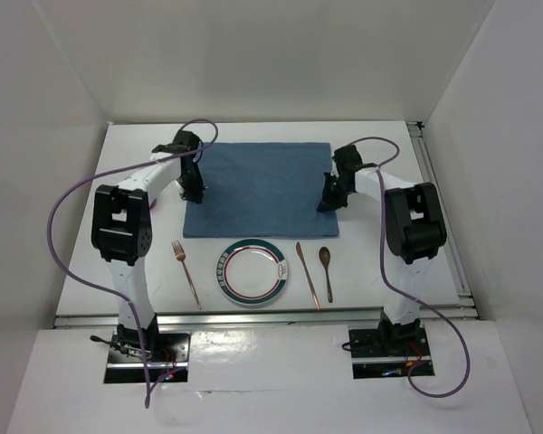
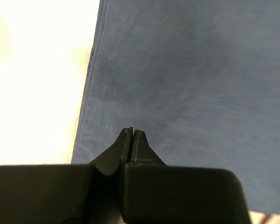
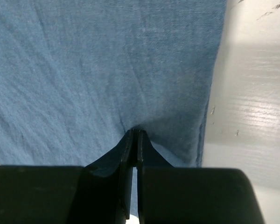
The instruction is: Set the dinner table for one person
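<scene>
Under both arms and filling most of the overhead view lies the white bench [image 1: 366,267], a plain flat top with a metal rail [image 1: 271,316] along its near edge, just ahead of the two arm bases. Everything else rests on it.

At the middle, toward the far side, a blue placemat [image 1: 258,188] lies flat and roughly square to the bench edges. Nearer the bases and just clear of the placemat's near edge, a row of tableware sits on bare bench. A round plate [image 1: 251,271] with a dark green rim is at the centre. A copper-coloured fork [image 1: 186,271] lies to its left, well apart from it. A knife [image 1: 307,274] and then a spoon [image 1: 327,269] lie to its right, side by side without touching.

The left claw [image 1: 196,194] points down at the placemat's left edge. In its wrist view the left claw [image 2: 132,133] is clenched, fingers pressed together over the cloth [image 2: 186,93] near that edge, and I cannot tell whether any fabric is caught.

The right claw [image 1: 328,203] is down at the right edge. Its wrist view shows the right claw [image 3: 134,133] closed to a thin slit, with the cloth [image 3: 107,70] puckering into creases that meet at the tips, so it is nipping the placemat.

A purple cable [image 1: 59,208] loops off each arm.
</scene>
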Robot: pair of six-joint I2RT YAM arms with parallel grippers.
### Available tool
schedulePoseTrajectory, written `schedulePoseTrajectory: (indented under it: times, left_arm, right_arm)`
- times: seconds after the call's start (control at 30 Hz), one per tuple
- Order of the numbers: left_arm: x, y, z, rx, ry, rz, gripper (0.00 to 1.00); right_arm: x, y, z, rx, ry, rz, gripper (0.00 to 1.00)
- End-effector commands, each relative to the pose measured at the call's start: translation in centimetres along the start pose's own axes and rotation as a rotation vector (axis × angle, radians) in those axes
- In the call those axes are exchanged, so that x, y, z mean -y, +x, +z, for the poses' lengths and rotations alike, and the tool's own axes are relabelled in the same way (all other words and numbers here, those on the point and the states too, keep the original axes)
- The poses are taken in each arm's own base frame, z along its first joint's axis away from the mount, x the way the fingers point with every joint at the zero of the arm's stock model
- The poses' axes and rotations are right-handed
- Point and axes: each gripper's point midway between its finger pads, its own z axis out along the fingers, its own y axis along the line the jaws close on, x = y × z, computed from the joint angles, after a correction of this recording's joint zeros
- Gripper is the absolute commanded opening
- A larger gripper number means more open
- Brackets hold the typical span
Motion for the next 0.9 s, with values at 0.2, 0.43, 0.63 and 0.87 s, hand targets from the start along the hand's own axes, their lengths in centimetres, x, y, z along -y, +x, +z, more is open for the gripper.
schedulePoseTrajectory:
  times: [0.2,0.43,0.63,0.87]
  left_arm:
    - [2.8,-7.2,-14.9,0.303,0.179,0.016,0.08]
    - [-6.4,-11.1,-19.6,0.411,0.194,-0.234,0.35]
    - [-14.2,-10.7,-16.8,0.320,0.141,-0.396,0.73]
    - [-18.5,-8.7,-13.1,0.242,0.103,-0.544,0.75]
  right_arm:
    - [-5.0,-5.6,-8.1,0.189,-0.070,-0.085,0.29]
    - [-6.6,-7.0,-12.4,0.283,-0.109,-0.106,0.61]
    - [-6.6,-5.8,-12.7,0.266,-0.125,-0.107,0.67]
    - [-6.8,-5.8,-12.4,0.258,-0.142,-0.110,0.68]
